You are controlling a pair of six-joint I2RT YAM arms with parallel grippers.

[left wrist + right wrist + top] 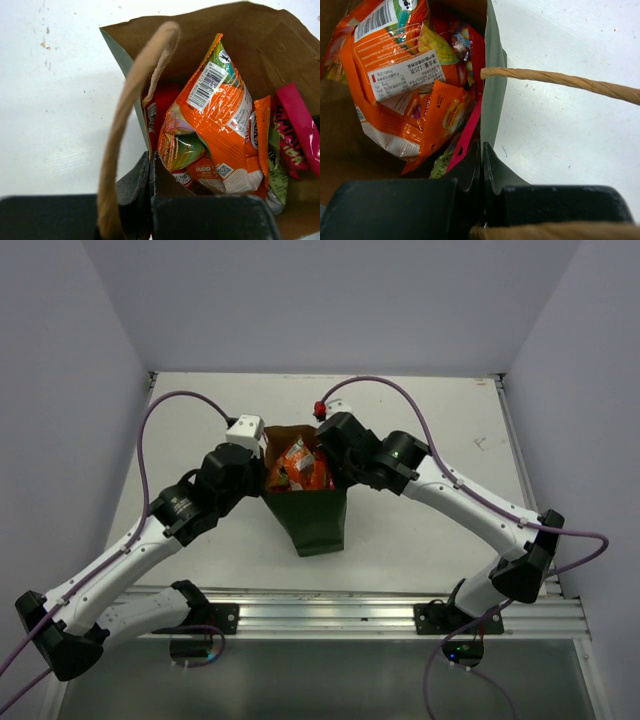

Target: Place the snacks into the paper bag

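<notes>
Left gripper [151, 162] and right gripper [482, 150] each pinch one top edge of the green paper bag [318, 525], which stands on the table [430, 440] with the snacks [300, 470] inside, so pulling apart too hard could rip the paper or tip it.

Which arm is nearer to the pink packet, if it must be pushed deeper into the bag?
Right, probably. The pink packet lies just beside the right gripper, which pinches the paper bag rim. From the left gripper it sits at the far wall.
</notes>
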